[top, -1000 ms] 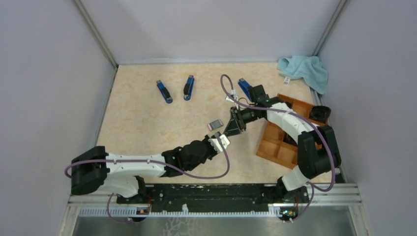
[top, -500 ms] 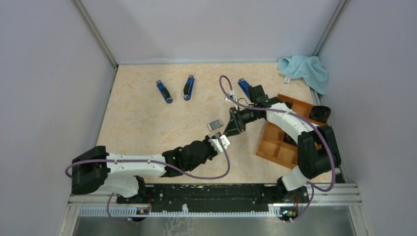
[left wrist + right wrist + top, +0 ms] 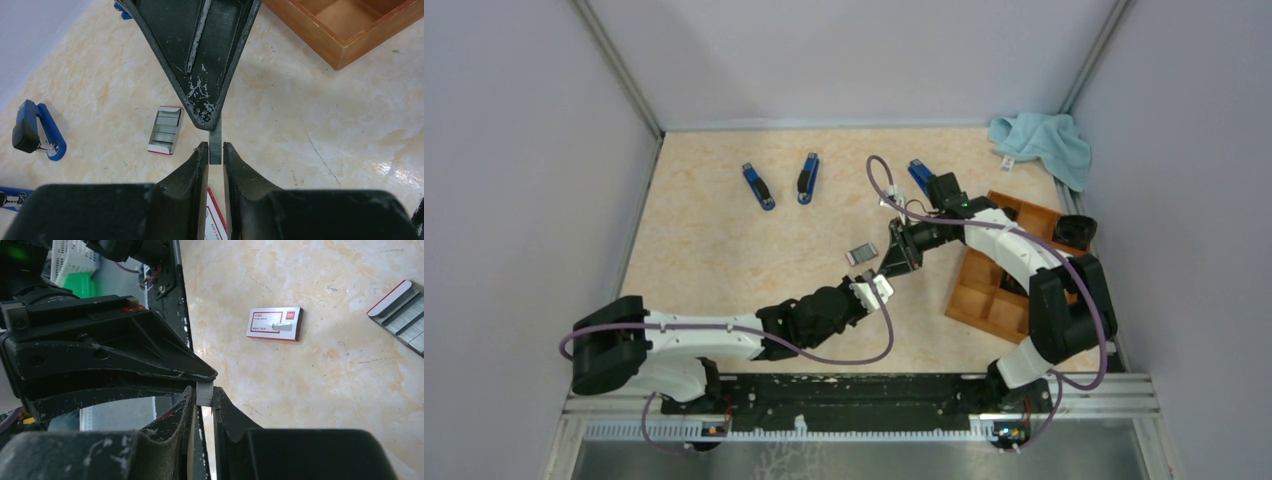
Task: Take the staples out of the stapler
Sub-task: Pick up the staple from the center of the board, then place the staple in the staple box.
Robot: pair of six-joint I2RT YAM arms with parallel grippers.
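**The right end effector pinches one strip of staples, the left is at its other end, above the tabletop**

Seen from above the rig, the two arms meet nose to nose near the centre of the tabletop (image 3: pixel 724 250).

- **Left end effector** (image 3: pixel 215 150): narrow, with its fingers at the lower end of the staples (image 3: pixel 215 142), a short grey strip held on edge.
- **Right end effector** (image 3: pixel 204 396): also narrow, w/ the other end of the same strip caught between its tips.
- **The strip:** it bridges the two end effectors and sits clear of the tabletop, not in any stapler.

**Why held this way (my read):** this looks like a handover. Each side takes only an end, so there is room for the other's tips, and the strip stays flat between the pads rather than twisting. I can't tell which side will let go.

**Around them:**
- An open staple box (image 3: pixel 165 130) lies just beyond the meeting point, grey strips inside.
- Its white, red-labelled sleeve (image 3: pixel 275 323) lies apart from it.
- Three blue staplers (image 3: pixel 758 186) rest toward the far edge, well apart from the strip.
- A wooden tray (image 3: pixel 1004 290) sits to the right, and is prob. where things get sorted.
- A blue cloth (image 3: pixel 1042 142) is bunched in the far right corner.

**Risk:** the strip is thin. If the two end effectors pull against each other it could snap, and if both let go it drops.
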